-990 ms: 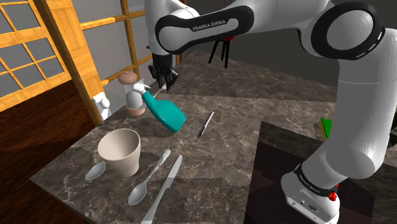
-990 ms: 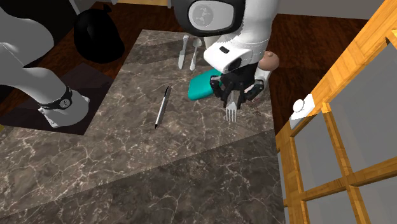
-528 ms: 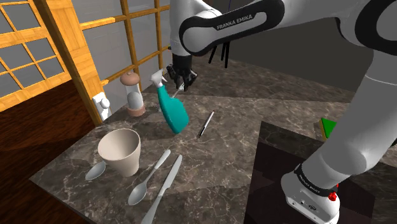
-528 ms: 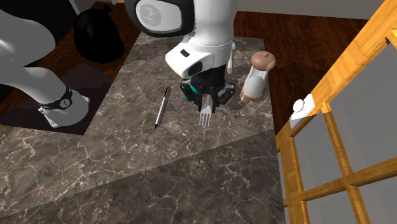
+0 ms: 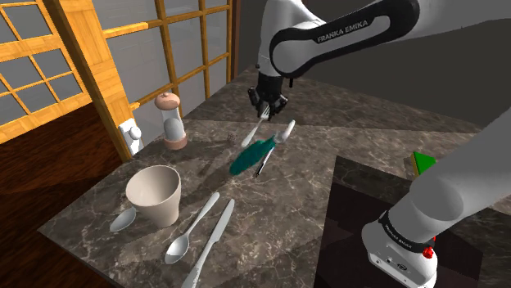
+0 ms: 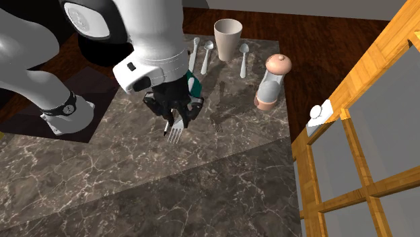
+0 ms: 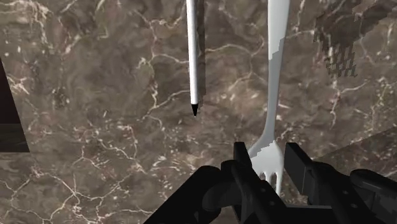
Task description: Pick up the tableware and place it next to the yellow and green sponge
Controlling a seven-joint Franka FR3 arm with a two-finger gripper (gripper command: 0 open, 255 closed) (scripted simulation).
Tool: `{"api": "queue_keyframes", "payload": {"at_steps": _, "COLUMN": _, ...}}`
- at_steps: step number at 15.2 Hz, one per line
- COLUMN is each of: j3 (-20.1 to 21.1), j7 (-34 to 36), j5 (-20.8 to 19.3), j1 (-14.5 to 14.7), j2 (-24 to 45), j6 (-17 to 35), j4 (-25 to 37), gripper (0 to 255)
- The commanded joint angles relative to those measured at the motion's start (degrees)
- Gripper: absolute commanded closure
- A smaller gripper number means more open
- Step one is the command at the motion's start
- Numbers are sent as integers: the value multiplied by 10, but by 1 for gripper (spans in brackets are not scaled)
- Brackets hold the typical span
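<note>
Claw [image 7: 267,156] is clenched on the fork [image 7: 275,76], gripping at the head end. The handle runs out ahead of the claw and appears to be carried clear of the worktop [image 7: 95,108]. A pen [image 7: 194,57] lies on the worktop beneath, beside the handle's line.

Assessment: the fork is light, rigid, thin and smooth, so it is liable to pivot or slip in a narrow pinch. A hold nearer mid-handle would balance it better.

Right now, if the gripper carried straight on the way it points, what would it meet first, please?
Probably the marble counter beside the pen, the held fork touching first; depth is unclear, so perhaps the pen itself.
</note>
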Motion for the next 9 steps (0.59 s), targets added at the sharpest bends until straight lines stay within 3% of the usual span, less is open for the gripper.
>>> {"api": "queue_keyframes", "payload": {"at_steps": 1, "j3": -13, "j7": -33, "j5": 22, "j1": -7, "j2": -38, "j6": 6, "j4": -39, "gripper": 255}}
{"api": "queue_keyframes", "payload": {"at_steps": 9, "j3": -89, "j7": -159, "j5": 76, "j1": -15, "j2": -189, "j6": 10, "j4": -185, "gripper": 255}}
